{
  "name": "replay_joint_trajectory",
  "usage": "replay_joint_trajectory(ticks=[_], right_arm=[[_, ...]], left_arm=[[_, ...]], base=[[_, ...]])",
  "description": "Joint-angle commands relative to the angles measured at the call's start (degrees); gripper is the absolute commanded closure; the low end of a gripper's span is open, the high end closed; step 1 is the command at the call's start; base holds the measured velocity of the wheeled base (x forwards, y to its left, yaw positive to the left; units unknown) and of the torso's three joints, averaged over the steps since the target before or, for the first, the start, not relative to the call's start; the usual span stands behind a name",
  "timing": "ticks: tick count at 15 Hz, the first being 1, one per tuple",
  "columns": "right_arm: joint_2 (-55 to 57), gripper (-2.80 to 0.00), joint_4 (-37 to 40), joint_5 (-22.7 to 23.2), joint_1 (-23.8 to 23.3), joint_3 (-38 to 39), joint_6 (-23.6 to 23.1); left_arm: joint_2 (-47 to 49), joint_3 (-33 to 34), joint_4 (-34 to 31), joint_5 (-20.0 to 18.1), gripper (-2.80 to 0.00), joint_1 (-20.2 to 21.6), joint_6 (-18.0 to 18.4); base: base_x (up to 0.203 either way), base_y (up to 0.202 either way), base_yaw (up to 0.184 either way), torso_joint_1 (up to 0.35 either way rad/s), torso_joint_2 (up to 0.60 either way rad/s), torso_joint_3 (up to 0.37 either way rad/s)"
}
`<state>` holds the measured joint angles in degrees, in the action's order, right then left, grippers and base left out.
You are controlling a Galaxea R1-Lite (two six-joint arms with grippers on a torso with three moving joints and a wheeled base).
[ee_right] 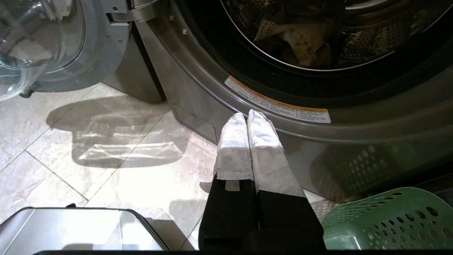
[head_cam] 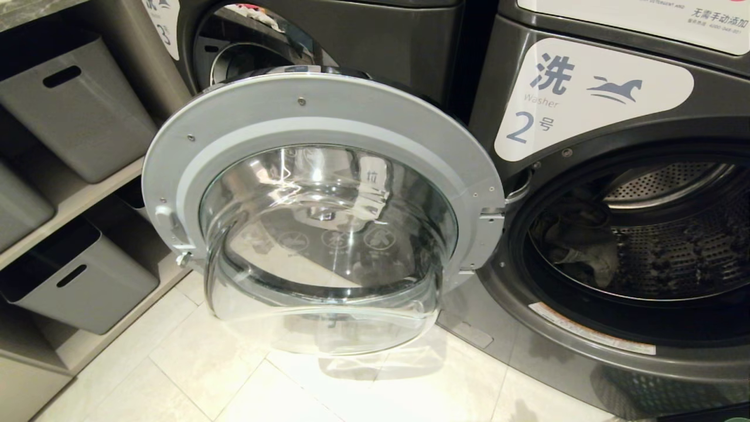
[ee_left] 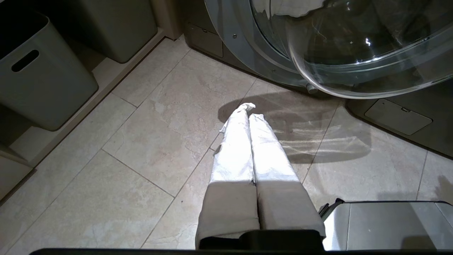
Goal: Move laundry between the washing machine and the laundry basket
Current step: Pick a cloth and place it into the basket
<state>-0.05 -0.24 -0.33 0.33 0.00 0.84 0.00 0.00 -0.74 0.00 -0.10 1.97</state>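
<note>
Nothing grasped yet: washer (head_cam: 592, 94) door (head_cam: 322, 205) swung open, laundry (ee_right: 300, 39) lying in the drum, basket (ee_right: 389, 219) on floor by right gripper (ee_right: 247, 118), both grippers low with jaws pressed together, empty; next, right should probably open and reach into drum.
</note>
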Motion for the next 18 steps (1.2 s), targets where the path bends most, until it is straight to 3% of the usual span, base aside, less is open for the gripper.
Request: replay_joint_trajectory(ticks=[1,18], right_arm=[[0.0,0.00,0.0,0.0,0.0,0.0,0.0],[0.0,0.00,0.0,0.0,0.0,0.0,0.1]], left_arm=[[0.0,0.1,0.0,0.0,0.00,0.0,0.0],[0.0,0.1,0.1,-0.1,0.00,0.0,0.0]], base=[[0.000,0.000,0.000,0.000,0.00,0.000],[0.000,0.000,0.000,0.000,0.00,0.000]])
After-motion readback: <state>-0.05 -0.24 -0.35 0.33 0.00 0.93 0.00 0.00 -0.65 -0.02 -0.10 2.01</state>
